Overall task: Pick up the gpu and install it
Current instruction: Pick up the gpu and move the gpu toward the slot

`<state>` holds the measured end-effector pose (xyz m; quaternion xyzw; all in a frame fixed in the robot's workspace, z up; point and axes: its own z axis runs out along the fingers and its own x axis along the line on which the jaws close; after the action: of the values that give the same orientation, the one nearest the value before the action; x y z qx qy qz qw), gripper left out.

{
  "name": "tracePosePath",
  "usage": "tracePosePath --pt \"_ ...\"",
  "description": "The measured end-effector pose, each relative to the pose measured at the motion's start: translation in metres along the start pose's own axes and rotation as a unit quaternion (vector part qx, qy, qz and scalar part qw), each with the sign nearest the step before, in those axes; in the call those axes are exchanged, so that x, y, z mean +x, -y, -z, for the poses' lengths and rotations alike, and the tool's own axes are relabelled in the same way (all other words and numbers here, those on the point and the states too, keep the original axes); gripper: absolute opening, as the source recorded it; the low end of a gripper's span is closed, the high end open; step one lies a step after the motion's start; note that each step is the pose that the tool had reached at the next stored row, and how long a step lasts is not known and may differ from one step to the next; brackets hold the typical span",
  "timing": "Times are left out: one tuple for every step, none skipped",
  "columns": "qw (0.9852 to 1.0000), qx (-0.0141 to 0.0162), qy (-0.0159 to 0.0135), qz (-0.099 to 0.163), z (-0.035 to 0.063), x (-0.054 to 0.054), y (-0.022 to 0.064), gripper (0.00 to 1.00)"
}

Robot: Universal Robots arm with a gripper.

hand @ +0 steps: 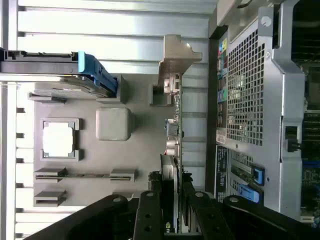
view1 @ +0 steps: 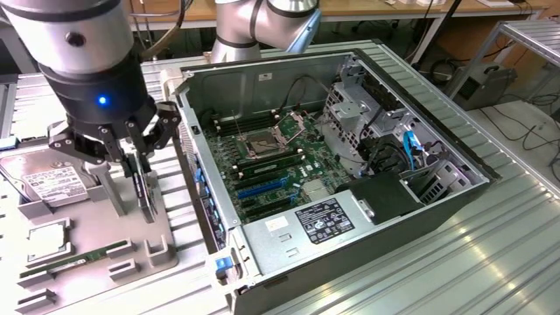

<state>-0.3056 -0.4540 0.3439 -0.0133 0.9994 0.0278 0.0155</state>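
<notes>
The gpu (view1: 141, 190) hangs on edge from my gripper over the grey tray (view1: 96, 223), just beside the case (view1: 262, 82), on the exterior view's left of it. I have my gripper (view1: 131, 157) down over the card's top edge. In the wrist view the gripper (hand: 171, 195) straddles the gpu (hand: 172, 145), with one finger (hand: 150, 215) against each face, so I am clenched on the card. Its lower edge is clear of the tray; it has lifted. The silvery bracket (hand: 177, 57) sits at the end of the card away from my fingers, and the card runs alongside the case's perforated rear panel (hand: 245, 90).

Farther from the case than the gpu, the tray (hand: 140, 150) also holds a drive (view1: 44, 180) with a white label, a square cpu (view1: 48, 237) in its own pocket, and a green memory stick (view1: 75, 260) standing on edge. The wrist view shows the cpu (hand: 58, 139) and the stick (hand: 80, 175) as well.

The case lies on its side with the panel off, and the green board (view1: 271, 164) faces up inside it. Case and tray rest on a ribbed metal table (view1: 455, 262).
</notes>
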Motion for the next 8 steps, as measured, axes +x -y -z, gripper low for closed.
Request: tracePosePath --pt "1.0000 0.0000 -0.0002 0.000 0.0051 -0.002 0.0006 0.26" --pt "1.0000 0.0000 -0.0005 0.000 0.0099 -0.003 0.0012 0.26" --pt "1.0000 0.0000 -0.0008 0.000 0.0144 -0.004 0.0018 0.26" --pt "1.0000 -0.0001 -0.0011 0.000 0.0190 -0.006 0.0024 0.26" --pt "1.0000 -0.0001 -0.0014 0.000 0.0238 -0.007 0.0032 0.26" --pt "1.0000 -0.0001 -0.0017 0.000 0.0284 -0.009 0.0040 0.26" --pt "1.0000 -0.0001 -0.0023 0.000 0.0325 -0.011 0.0050 0.26" --pt "1.0000 -0.0001 -0.0031 0.000 0.0376 -0.013 0.0063 0.26"
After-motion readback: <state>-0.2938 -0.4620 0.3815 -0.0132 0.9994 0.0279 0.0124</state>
